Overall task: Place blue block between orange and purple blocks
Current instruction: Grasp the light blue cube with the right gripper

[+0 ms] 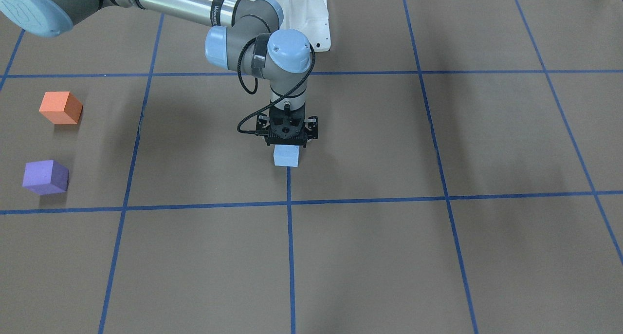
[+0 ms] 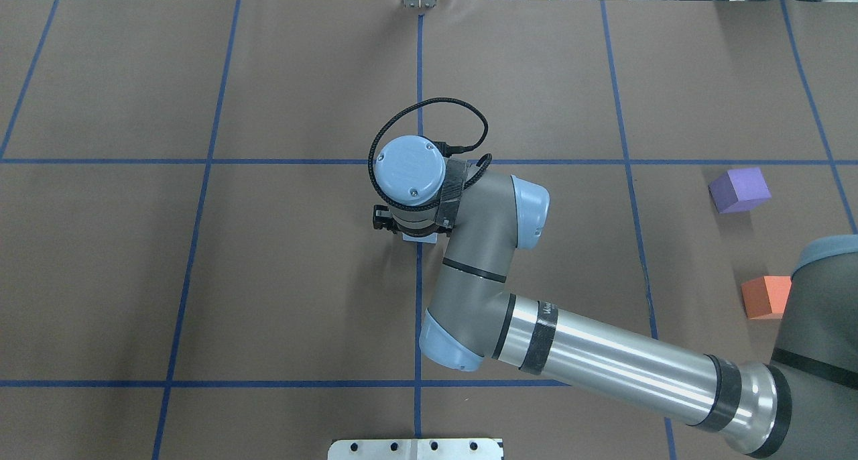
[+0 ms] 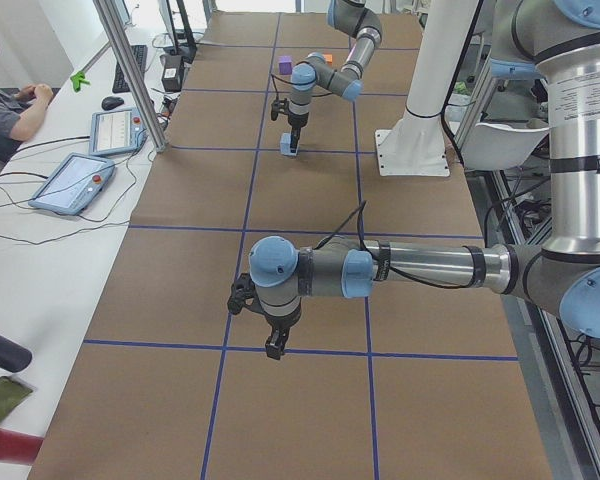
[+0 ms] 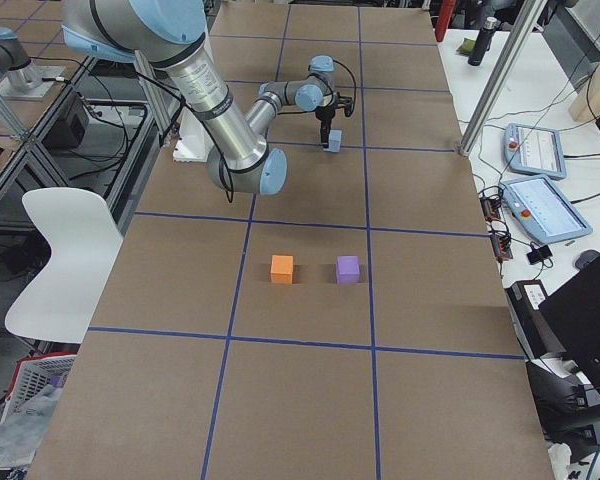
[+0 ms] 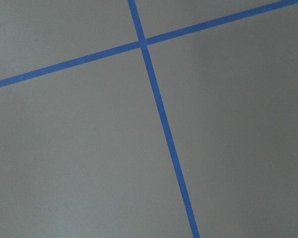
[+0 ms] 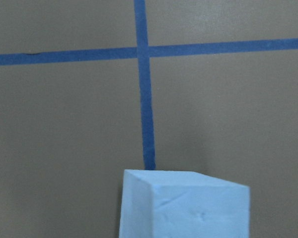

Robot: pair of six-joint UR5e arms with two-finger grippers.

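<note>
R pincer (image 1: 287, 147) is hovering right over blue block (image 1: 286, 158) at tabletop (image 1: 370, 256) centre; wide open; can't tell whether starting to close. Judging: pick-up step. Next: carrying it rightwards into the gap btwn orange block (image 1: 61, 107) and purple block (image 1: 45, 176), w/o nudging either.

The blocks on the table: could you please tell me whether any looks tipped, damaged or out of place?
Nothing stands out. The orange block and purple block sit flat, apart, with a gap between them. The blue block is over a tape line, beneath the right gripper, showing only faint surface marks.
</note>
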